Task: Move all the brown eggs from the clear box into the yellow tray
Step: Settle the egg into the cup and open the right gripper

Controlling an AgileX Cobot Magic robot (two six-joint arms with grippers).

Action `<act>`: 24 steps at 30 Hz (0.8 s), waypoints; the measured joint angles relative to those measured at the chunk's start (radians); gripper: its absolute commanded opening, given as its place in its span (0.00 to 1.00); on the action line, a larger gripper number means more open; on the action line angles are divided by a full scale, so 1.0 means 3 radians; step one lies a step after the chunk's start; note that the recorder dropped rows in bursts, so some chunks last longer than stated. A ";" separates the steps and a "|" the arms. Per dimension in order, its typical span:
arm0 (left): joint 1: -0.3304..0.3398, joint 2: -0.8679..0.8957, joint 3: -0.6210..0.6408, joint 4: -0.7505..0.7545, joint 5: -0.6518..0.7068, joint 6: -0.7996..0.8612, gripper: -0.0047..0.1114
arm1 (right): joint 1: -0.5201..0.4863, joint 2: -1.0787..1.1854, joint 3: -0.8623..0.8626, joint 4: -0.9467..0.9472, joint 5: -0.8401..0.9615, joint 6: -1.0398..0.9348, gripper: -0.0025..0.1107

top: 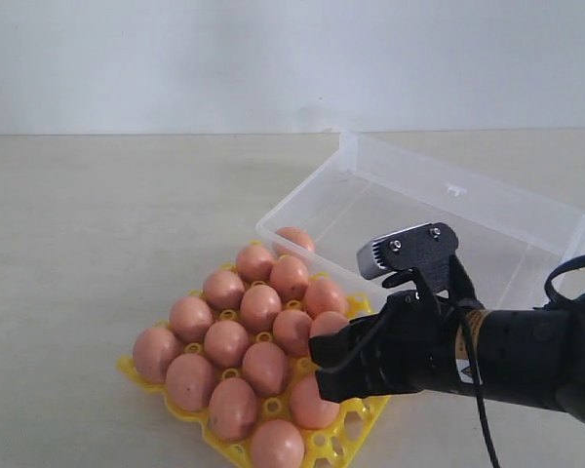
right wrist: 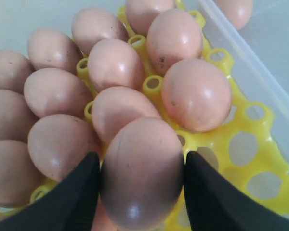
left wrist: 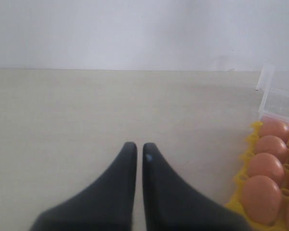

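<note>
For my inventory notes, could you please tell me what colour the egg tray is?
Bright yellow. The tray shows best in the right wrist view.

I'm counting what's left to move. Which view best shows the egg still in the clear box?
The exterior view: the egg sits plainly in the clear box's near corner. The right wrist view crops it at the frame edge; the left wrist view shows only a box corner and part of the egg.

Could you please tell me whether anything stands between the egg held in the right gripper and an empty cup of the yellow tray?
Nothing visible does. The right gripper holds a brown egg just above the yellow tray, and the empty cups beside it lie open. The neighbouring eggs sit close by, but none covers those cups.
</note>
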 measured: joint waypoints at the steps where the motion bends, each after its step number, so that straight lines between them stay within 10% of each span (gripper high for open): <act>1: 0.0000 0.0000 0.0000 0.0000 0.0000 0.0000 0.08 | 0.0000 0.0004 0.0000 0.0000 -0.0018 0.0000 0.02; 8: 0.0000 0.0000 0.0000 0.0000 0.0000 0.0000 0.08 | 0.0000 0.0024 0.0000 0.0006 0.0059 0.0000 0.04; 16: 0.0000 0.0000 0.0000 0.0000 0.0000 0.0000 0.08 | 0.0003 0.0027 -0.0004 -0.0001 0.0101 0.0000 0.43; 24: 0.0000 0.0000 0.0000 0.0000 0.0000 0.0000 0.08 | 0.0003 0.0027 -0.0004 -0.0001 0.0117 0.0026 0.44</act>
